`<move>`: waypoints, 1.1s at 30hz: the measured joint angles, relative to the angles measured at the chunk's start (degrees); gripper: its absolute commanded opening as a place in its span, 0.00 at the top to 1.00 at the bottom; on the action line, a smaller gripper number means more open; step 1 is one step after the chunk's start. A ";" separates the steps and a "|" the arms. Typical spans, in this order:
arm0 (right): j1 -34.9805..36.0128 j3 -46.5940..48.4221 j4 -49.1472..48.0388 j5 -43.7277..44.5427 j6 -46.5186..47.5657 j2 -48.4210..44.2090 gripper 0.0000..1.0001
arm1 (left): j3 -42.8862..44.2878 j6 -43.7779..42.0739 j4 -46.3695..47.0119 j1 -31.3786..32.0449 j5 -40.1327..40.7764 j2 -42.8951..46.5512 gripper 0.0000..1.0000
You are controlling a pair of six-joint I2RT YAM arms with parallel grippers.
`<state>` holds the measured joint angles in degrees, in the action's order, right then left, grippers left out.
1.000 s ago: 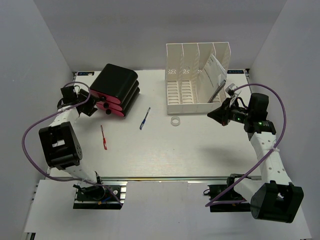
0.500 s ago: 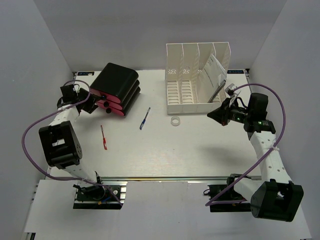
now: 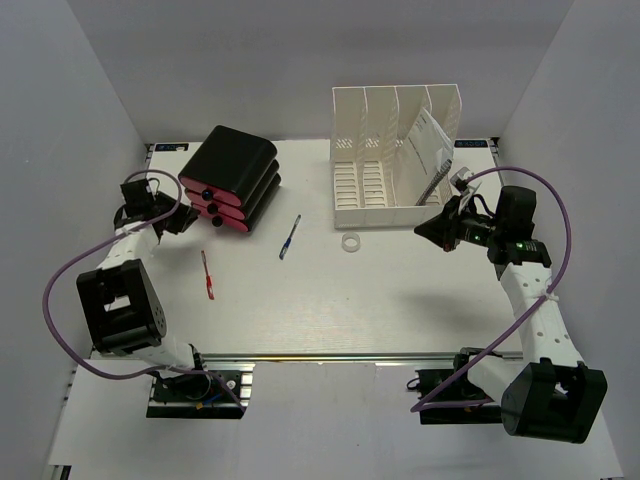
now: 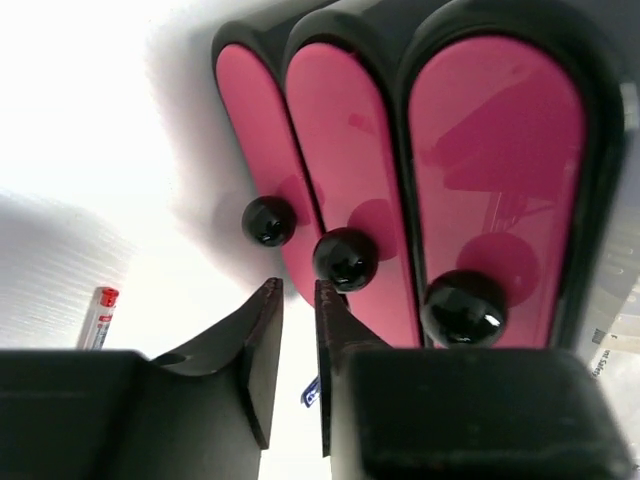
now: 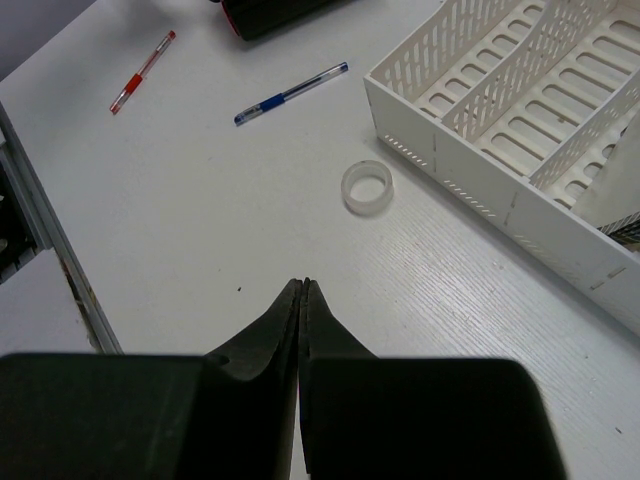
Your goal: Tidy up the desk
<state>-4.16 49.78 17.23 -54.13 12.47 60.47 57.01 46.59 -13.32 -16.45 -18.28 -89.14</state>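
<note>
Left claw at the drawer knobs, right claw waiting over the tabletop.
The left claw (image 4: 297,290), fingers a narrow gap apart with nothing between them, points just beside the middle knob (image 4: 345,258) of the pink-fronted drawers (image 4: 400,150), likely lined up to take that knob. The right claw (image 5: 303,285), pressed together and empty, hangs above the white tabletop (image 3: 350,300), which spreads under everything between the grey walls. A ring (image 5: 366,187) lies ahead of it by the rack (image 5: 520,130); a blue pen (image 5: 290,93) and red pen (image 5: 142,71) lie loose beyond, probably awaiting tidying.
</note>
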 measured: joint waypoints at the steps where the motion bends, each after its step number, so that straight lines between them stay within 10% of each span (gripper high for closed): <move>1: 0.00 0.00 0.00 0.00 0.00 0.00 0.99 | -0.33 0.22 0.15 0.00 -0.11 0.00 0.67; 15: 0.00 0.00 0.28 0.02 0.20 0.46 0.99 | -8.44 4.79 14.05 -0.11 -8.68 -2.19 0.44; 33: 0.00 0.00 0.74 0.20 0.90 1.31 0.99 | -10.93 6.91 27.17 -0.11 -12.15 -5.62 0.41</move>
<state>-4.16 49.78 17.98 -53.93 13.37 61.78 46.09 53.49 13.85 -16.56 -30.44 -94.76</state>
